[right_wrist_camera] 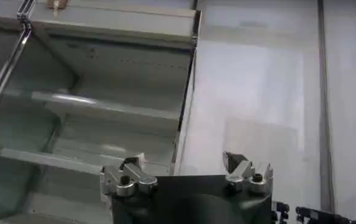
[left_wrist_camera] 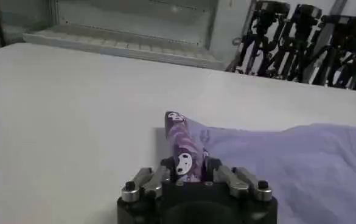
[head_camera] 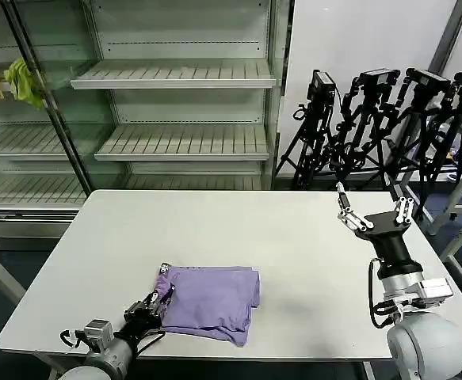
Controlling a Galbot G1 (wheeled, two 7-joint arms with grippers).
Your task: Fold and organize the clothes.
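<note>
Black pincers, silver-screwed knuckles.

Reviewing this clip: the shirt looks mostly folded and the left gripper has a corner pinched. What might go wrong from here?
The left gripper is shut on only a thin edge of the T-shirt, printed side showing, so pulling may slip or undo the fold. The shirt's near edge lies close to the table front, so dragging it nearer could hang it over. The right gripper is open, raised above the table's right side, pinning nothing.

No text, label, brand or number can be read anywhere. The T-shirt carries a dark purple print on its turned-up edge (white cartoon faces, no letters that can be made out).
</note>
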